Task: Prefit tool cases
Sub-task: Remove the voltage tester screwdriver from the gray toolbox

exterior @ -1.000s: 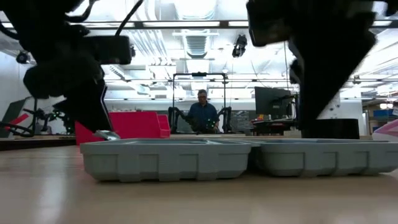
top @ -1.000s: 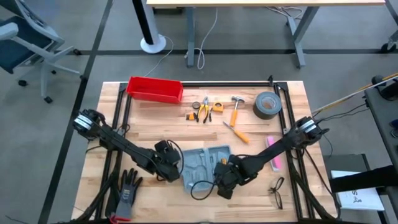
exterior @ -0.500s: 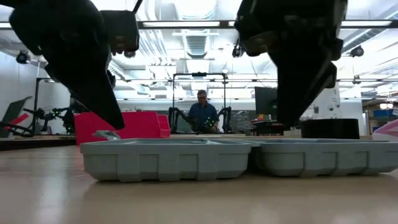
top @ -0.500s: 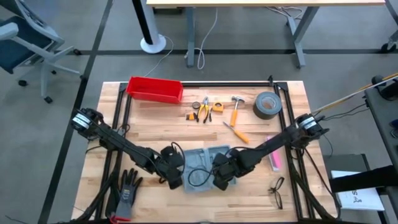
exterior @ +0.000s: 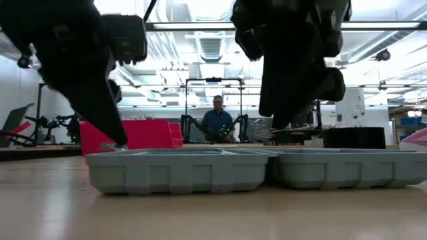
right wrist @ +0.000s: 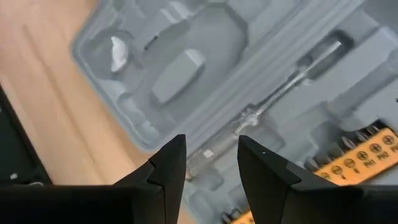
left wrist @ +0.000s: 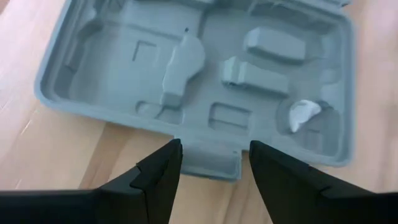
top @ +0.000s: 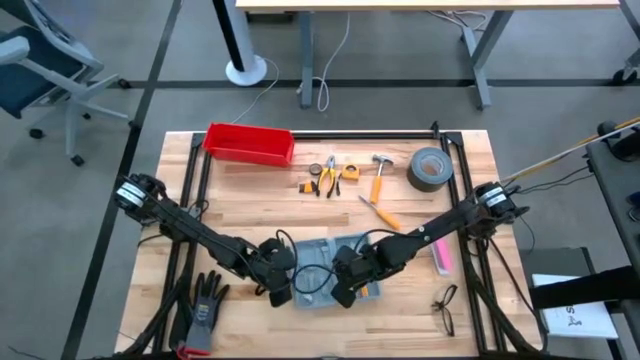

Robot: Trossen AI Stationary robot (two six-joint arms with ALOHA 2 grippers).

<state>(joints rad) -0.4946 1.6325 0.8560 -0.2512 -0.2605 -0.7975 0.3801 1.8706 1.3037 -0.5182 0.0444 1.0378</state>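
Both grippers hover over the open tool case at the table's near edge.

The grey-blue tool case (top: 322, 265) lies flat, both halves up (an orange bit holder (right wrist: 367, 152) sits in one half). The left gripper (left wrist: 208, 165) hangs at its latch edge, fingers spread and holding nothing; the right gripper (right wrist: 211, 163) hangs above the hinge line, fingers likewise apart and holding nothing.

wooden table (top: 260, 200) with open tool case (top: 318, 262), red bin (top: 248, 143)

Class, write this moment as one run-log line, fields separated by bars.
tool case: open flat on table | left tool: open, at case's latch edge | right tool: open, above case's hinge | held: nothing
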